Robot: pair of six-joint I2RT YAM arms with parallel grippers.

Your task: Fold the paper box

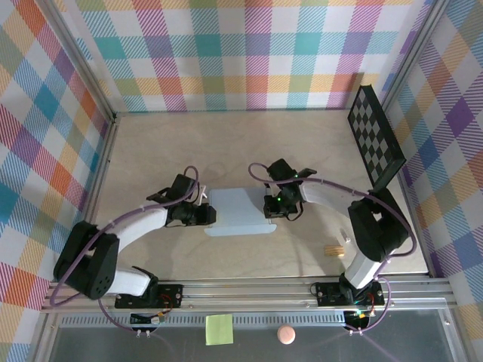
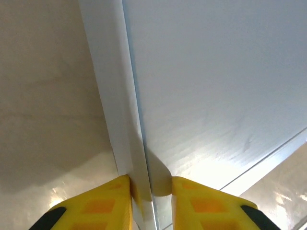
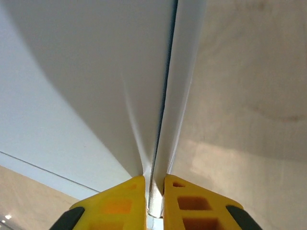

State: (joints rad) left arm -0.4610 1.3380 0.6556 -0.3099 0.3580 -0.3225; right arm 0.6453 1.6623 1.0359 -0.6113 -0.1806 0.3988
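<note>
The paper box point(image 1: 240, 212) is a flat pale grey-blue cardboard piece lying mid-table between the two arms. My left gripper point(image 1: 209, 213) is at its left edge, and in the left wrist view the yellow fingers point(image 2: 103, 203) stand either side of the box's upturned side flap point(image 2: 125, 143), gripper point(image 2: 150, 191) not yet shut on it. My right gripper point(image 1: 269, 209) is at the box's right edge. In the right wrist view its yellow fingers point(image 3: 122, 203) clamp the thin right flap point(image 3: 175, 115), gripper point(image 3: 154, 184) shut on it. The box's broad panel point(image 3: 81, 86) stretches away from the jaws.
A black checkerboard panel point(image 1: 375, 136) leans against the right wall. A small wooden piece point(image 1: 334, 250) lies near the right arm's base. A yellow-green sticky note point(image 1: 219, 329) and a pink ball point(image 1: 285, 334) sit below the table's front rail point(image 1: 249, 287).
</note>
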